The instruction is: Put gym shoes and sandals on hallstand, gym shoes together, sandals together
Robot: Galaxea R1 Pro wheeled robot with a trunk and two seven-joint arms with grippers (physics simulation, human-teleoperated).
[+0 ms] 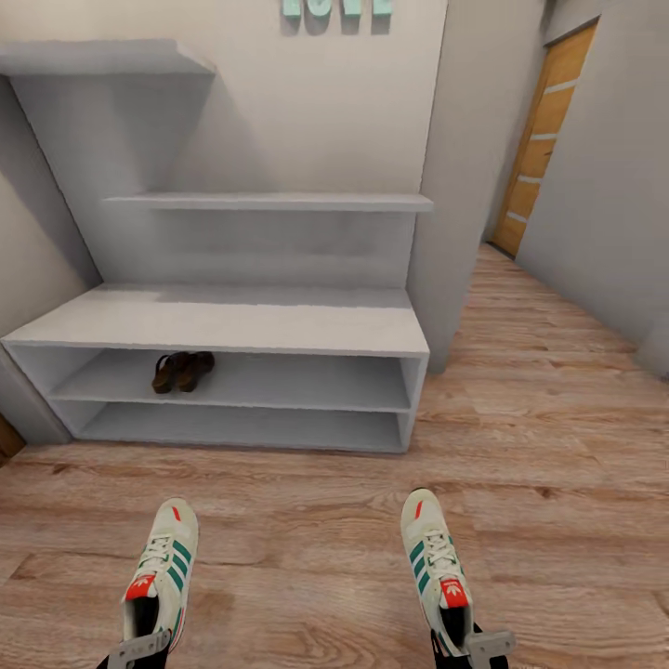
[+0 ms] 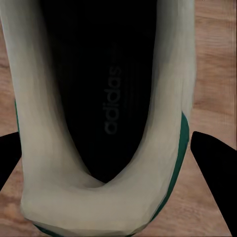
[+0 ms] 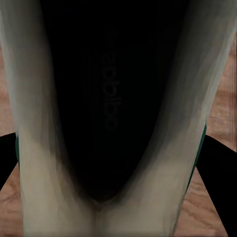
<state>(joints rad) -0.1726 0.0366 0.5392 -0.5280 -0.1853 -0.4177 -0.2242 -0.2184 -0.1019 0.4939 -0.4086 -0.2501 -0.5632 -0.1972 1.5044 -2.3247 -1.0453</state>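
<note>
Left gripper (image 1: pixel 139 648) and right gripper (image 1: pixel 478 646) are each clamped on a gym shoe's heel: left sneaker (image 1: pixel 163 567), right sneaker (image 1: pixel 435 567). Sandals (image 1: pixel 183 370) are shelved. Sneakers should be set together on the hallstand (image 1: pixel 223 321), kept level.

Non-task scenery: two thin grey wall shelves, the upper one (image 1: pixel 102 58) at top left and a lower, longer one (image 1: pixel 269 201) mid-wall, both bare on a pale grey wall (image 1: pixel 307 111). Teal letters (image 1: pixel 336 7) sit at the top edge, cropped and unreadable. Grey pillar (image 1: pixel 455 186) stands right of the shelves, with a wooden door (image 1: pixel 544 139) with pale horizontal bands at the far right end of the passage.
</note>
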